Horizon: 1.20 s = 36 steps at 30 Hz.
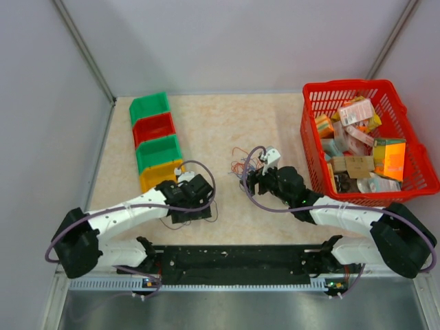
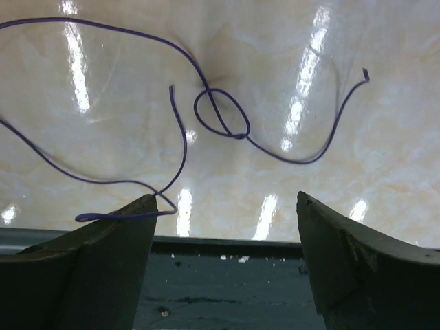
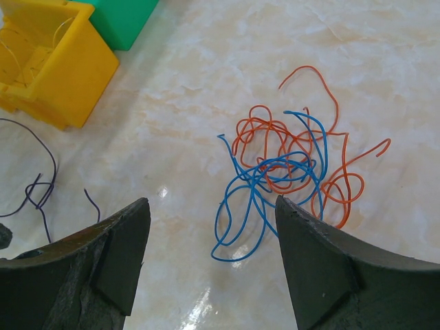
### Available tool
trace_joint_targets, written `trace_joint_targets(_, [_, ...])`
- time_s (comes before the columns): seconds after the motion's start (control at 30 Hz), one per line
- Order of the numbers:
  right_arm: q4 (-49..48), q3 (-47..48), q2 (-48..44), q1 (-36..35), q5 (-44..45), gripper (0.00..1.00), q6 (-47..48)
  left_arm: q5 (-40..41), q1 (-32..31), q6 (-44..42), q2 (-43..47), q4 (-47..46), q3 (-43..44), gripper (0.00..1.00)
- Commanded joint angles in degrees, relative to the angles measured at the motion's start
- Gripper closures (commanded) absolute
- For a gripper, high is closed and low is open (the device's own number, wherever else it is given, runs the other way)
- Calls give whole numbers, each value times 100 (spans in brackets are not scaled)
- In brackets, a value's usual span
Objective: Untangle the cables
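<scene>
Where the cables are lying: the purple wire (image 2: 238,135) is sprawling on the desk (image 2: 385,137) just ahead of my left hand (image 2: 227,198), with one small loop knotted near its middle. The blue-and-orange tangle (image 3: 282,165) is sitting just ahead of my right hand (image 3: 211,201), well apart from the purple one.
Left hand: I am holding it spread wide and gripping nothing. A bent end of the purple wire seems to be touching one finger.
Right hand: it is gaping too, empty and hanging low over the desk.
Step in hand: I am judging it to be loosening the purple wire's loop.
Doing it well: I am aiming for the purple wire with my left hand. I am planning a slow, low pull, so the loop is sliding out instead of tightening.
Risk: wires this thin are likely to be slipping out, so I am planning to close fully.
</scene>
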<state>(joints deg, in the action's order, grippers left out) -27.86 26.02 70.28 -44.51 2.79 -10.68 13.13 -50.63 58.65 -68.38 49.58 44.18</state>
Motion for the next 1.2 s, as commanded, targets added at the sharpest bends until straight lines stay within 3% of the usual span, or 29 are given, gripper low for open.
trace_joint_targets(0.0, [-194,131,-155,-40,64,28,4,331,-17,261,-605,-493,160,15])
trace_joint_targets(0.23, [-203,123,-164,-40,73,28,22,700,-17,427,-1493,-494,503,22])
trace_joint_targets(0.43, [-220,123,-173,-40,29,28,4,753,-8,278,-1643,-669,495,27])
trace_joint_targets(0.63, [-238,123,-155,-40,3,28,-5,770,18,50,-2038,-827,521,46])
trace_joint_targets(0.77, [-238,105,-173,-40,20,28,4,736,27,-3,-2337,-871,504,48])
trace_joint_targets(0.8, [-238,114,-173,-40,38,28,4,718,27,-20,-2364,-889,503,54])
trace_joint_targets(0.9, [-229,105,-173,-40,29,28,13,709,18,-30,-2364,-854,512,100])
trace_joint_targets(1.17, [-229,79,-234,-40,187,28,4,736,9,-406,-1417,-687,801,100])
